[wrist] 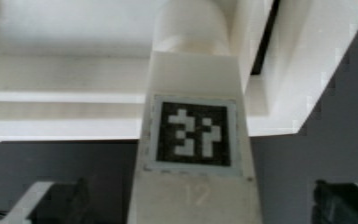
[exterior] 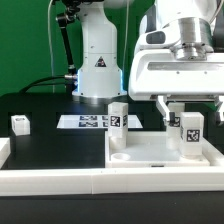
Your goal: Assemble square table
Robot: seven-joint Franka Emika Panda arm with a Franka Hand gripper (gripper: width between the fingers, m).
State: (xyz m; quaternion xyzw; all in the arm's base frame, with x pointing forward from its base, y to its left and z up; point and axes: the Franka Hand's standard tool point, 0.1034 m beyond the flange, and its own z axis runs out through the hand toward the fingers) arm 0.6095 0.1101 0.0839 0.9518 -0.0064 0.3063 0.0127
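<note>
Nearest in the exterior view: a long low white border wall point(exterior: 60, 182) running across the front of the black table top point(exterior: 50, 145). Just behind it, pushed up against the wall toward the exterior view's right: the white plastic square slab with raised rim point(exterior: 150, 155), lying flat.

Upright on the right part of that slab: a small white blocky leg point(exterior: 190, 131), black-and-white tag facing the camera. Cannot tell whether its foot is seated in a corner hole.

Straddling the top of this leg from above: the white two-finger gripper point(exterior: 190, 106), unclenched, jaws spread wider than the leg. Same reading in the wrist view: tagged leg point(wrist: 194, 100) centred in the gripper point(wrist: 194, 203), dark fingertips point(wrist: 43, 203) standing apart from it, a gap on each side, nothing grasped.

Further back, at the slab's far corner on the exterior view's left: a second white blocky leg point(exterior: 118, 114), also upright and tagged. It stands on the slab, not behind it.

Beside that, flat on the table: the thin white marker board point(exterior: 85, 121). Well apart, near the exterior view's left edge: a third white leg point(exterior: 20, 123), lying low on the black surface.

Farthest back: the white robot base point(exterior: 97, 60).
</note>
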